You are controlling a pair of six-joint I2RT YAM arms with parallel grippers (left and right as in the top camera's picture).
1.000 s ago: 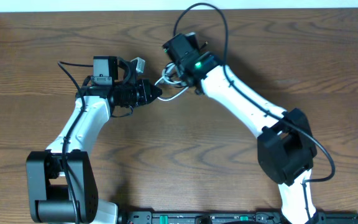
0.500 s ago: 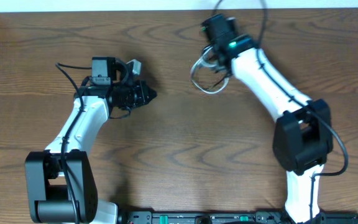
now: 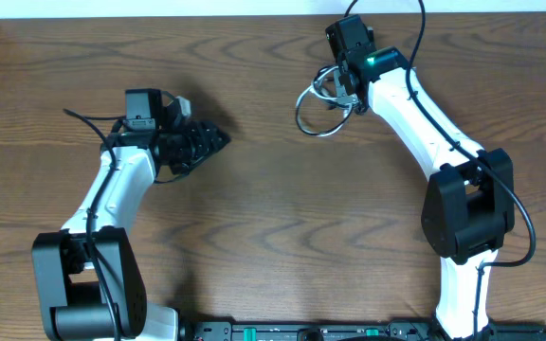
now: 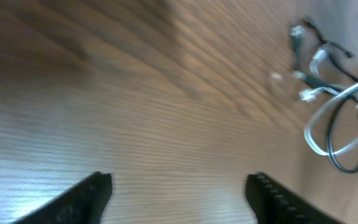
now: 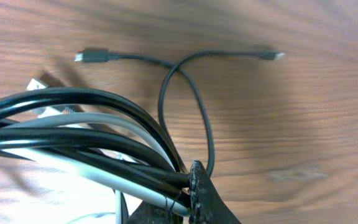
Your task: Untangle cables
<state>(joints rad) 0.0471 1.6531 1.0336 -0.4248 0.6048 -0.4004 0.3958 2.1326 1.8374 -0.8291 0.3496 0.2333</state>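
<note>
Over the desk (image 3: 273,227), my right gripper (image 3: 336,90) clamps the cables (image 5: 73,118) at the overhead's upper centre-right, loops dangling. My left gripper (image 3: 214,138), wide and empty, should take one loose black plug end (image 5: 93,56) and pull slowly, never yanking.

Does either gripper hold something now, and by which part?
The right gripper clamps the cables where their strands gather, plug ends free. The left gripper is open, holding nothing.

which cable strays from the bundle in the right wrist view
The thin black cable: it loops off alone, crosses itself and ends in two plugs spread apart. The thicker black and white cords run together as a bundle in the right pincer.
</note>
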